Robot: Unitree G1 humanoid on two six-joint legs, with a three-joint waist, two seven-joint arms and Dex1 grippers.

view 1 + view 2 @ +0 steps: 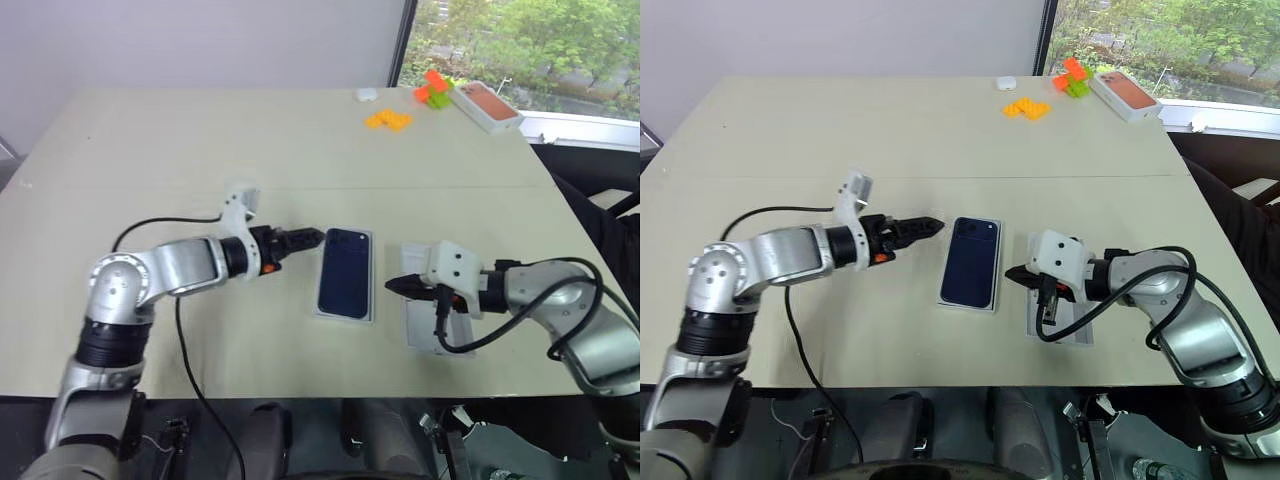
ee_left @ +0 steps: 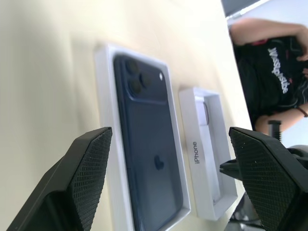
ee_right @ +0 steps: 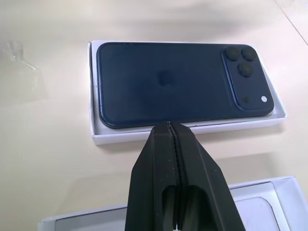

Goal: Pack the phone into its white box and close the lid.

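While the phone (image 1: pixel 345 272) is lying back-up inside the white box (image 1: pixel 319 310), the pair is sitting near the middle of the table (image 1: pixel 200 140), a little below centre of the frame in the head views. Its camera cluster is pointing toward the far edge of the table, and the thin white rim of the tray is showing all round the dark blue slab.

Just to the right of it, the lid (image 1: pixel 425 335) is lying open side up, partly hidden under the right arm; in the left wrist view its side wall is showing printed lettering. It is sitting beside the tray, not touching it.

From the left of the frame the left gripper (image 1: pixel 312 238) is hanging near the upper left corner of the tray, clear of it, with its two black fingers (image 2: pixel 79 178) spread wide and holding nothing. From the right, the right gripper (image 1: pixel 392 285) is hovering over the gap between tray and lid, its tips pressed tight together with nothing between them.

Farther off, in the upper right of the frame, an orange-topped box (image 1: pixel 486 106) is lying by the table edge, with some orange and green blocks (image 1: pixel 432 91), a few yellow pieces (image 1: pixel 388 120) and a small white object (image 1: pixel 366 95) near it. A person in a dark printed shirt (image 2: pixel 272 79) is sitting beyond the table in the left wrist view.
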